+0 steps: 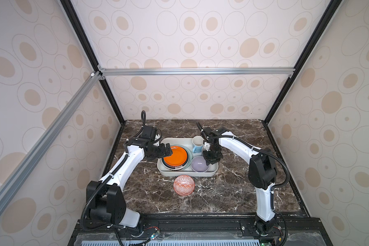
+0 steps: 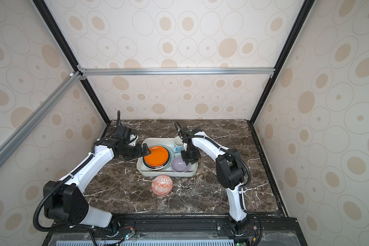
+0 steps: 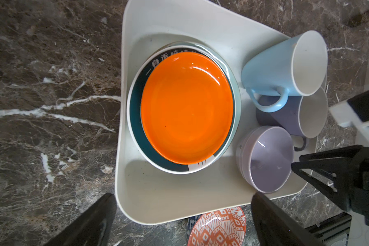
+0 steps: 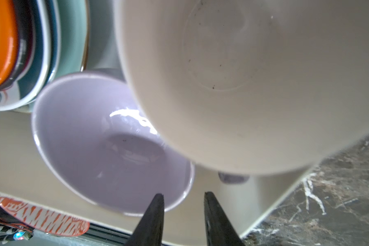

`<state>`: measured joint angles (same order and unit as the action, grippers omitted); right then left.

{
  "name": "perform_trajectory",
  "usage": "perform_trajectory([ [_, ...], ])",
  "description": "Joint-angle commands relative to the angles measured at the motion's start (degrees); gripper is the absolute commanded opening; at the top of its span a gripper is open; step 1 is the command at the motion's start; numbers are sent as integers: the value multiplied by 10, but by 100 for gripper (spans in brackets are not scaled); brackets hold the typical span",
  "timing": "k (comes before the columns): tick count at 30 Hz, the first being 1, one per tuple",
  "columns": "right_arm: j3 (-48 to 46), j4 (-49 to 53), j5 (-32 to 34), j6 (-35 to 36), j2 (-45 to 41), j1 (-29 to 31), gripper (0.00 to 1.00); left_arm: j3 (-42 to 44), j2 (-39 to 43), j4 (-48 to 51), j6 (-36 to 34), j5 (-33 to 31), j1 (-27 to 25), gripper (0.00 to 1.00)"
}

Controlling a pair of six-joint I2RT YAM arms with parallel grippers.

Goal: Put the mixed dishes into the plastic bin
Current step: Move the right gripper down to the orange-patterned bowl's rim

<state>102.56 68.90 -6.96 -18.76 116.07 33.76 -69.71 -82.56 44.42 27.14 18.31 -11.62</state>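
One dish lay outside the plastic bin [image 1: 179, 173]
The orange-patterned bowl [image 1: 183, 185] sat mouth-down by the bin's near wall; the bin held the orange plate [image 1: 175, 156], the blue mug [image 1: 197, 144] and the lavender bowl [image 1: 198, 164]. Over the bin's right end the right gripper [image 4: 182, 198] hung empty, jaws slightly parted beside the lavender bowl; at its left rim the left gripper [image 1: 168, 150] gaped wide. A grip could slip off the glossy dome; rising jaws could snag the lavender bowl's rim.
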Motion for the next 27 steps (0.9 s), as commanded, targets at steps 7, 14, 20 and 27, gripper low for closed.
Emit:
perform_trajectory([
  [7, -4, 27, -15, -61, -85, 85, 55, 60, 82, 8, -7, 2, 5, 99],
  [14, -62, -26, -39, -117, -76, 171, 55, 114, 164, 33, -8, 8, 5, 99],
  [20, -127, -82, -49, -150, -73, 200, 55, 153, 247, 52, 7, 21, 5, 99],
  [27, -207, -159, -58, -181, -78, 206, 55, 179, 321, 67, 29, 33, 5, 99],
])
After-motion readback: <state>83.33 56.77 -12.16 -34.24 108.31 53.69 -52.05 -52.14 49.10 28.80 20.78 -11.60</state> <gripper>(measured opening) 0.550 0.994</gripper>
